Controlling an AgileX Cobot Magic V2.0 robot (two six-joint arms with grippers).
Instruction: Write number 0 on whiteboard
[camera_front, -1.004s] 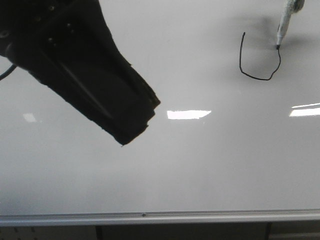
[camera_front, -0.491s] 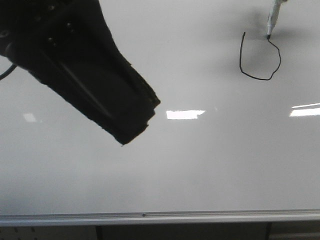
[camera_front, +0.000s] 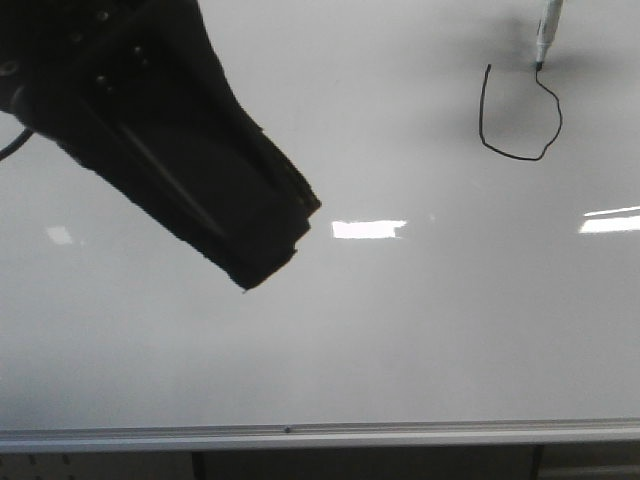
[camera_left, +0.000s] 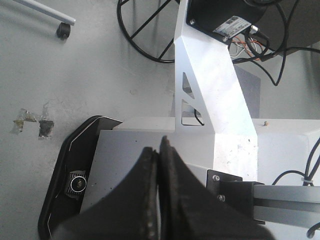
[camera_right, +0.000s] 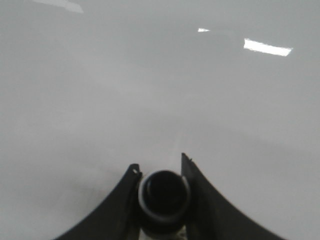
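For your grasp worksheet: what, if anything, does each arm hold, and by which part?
Right gripper fingers clamp the marker around its barrel; left gripper is shut, holding nothing.

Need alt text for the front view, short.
A marker touches its tip to the top right of an unfinished black number 0, open at the top, on a glossy whiteboard. The dark left gripper hangs over the board at left, away from the drawing.

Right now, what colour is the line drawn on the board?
Black, a thin line on the white board. Front view shows it best.
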